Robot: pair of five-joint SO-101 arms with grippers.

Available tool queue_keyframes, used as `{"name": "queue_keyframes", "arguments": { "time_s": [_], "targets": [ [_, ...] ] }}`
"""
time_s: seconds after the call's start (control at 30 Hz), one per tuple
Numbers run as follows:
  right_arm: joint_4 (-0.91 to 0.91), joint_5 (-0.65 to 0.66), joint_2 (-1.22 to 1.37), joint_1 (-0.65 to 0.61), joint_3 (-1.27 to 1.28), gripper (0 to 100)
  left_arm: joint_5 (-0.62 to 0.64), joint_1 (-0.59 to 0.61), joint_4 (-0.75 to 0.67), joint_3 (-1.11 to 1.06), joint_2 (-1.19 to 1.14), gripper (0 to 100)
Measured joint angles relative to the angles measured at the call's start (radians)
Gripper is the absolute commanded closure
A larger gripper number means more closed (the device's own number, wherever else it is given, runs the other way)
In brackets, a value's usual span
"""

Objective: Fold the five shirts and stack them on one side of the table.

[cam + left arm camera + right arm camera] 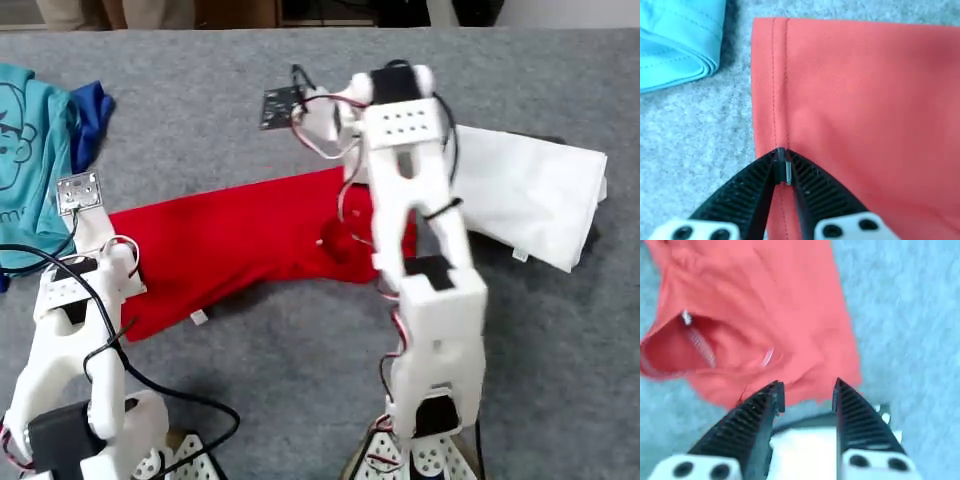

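Observation:
A red shirt (240,245) lies folded into a long band across the middle of the grey table. My left gripper (782,162) is shut on the stitched hem at its left end (840,90); in the high view that gripper (120,262) sits at the shirt's left edge. My right gripper (807,390) stands open just above the shirt's collar end (755,305), nothing between its fingers. White cloth (800,450) shows beneath them. The right arm (400,180) covers that end in the high view.
A teal shirt (30,150) lies folded at the far left, its edge (675,45) close to my left gripper, with a blue shirt (92,110) behind it. A white shirt (530,190) lies at the right. Bare grey table (300,380) stretches along the front.

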State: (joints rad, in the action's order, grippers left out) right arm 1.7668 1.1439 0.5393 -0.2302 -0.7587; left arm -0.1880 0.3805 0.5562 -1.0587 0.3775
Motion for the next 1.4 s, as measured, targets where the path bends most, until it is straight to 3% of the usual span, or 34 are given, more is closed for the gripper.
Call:
{"name": "queue_keyframes", "arguments": {
  "time_s": [0.13, 0.3, 0.43, 0.73, 1.0, 1.4],
  "targets": [
    [0.0, 0.026, -0.141, 0.021, 0.19, 83.5, 0.0, 0.0, 0.0, 0.0, 0.0, 98],
    [0.0, 0.046, -0.318, 0.017, 0.465, 98.6, 0.0, 0.0, 0.0, 0.0, 0.0, 98],
    [-0.023, 0.06, -0.48, -0.012, 0.709, 99.8, 0.0, 0.0, 0.0, 0.0, 0.0, 98],
    [-0.359, 0.032, -0.621, -0.012, 1.191, 99.6, 0.0, 0.0, 0.0, 0.0, 0.0, 98],
    [-0.568, -0.052, -0.391, 0.009, 1.129, 99.6, 0.0, 0.0, 0.0, 0.0, 0.0, 98],
    [-0.43, -0.015, -0.169, 0.229, 0.813, 99.6, 0.0, 0.0, 0.0, 0.0, 0.0, 98]
  ]
}}
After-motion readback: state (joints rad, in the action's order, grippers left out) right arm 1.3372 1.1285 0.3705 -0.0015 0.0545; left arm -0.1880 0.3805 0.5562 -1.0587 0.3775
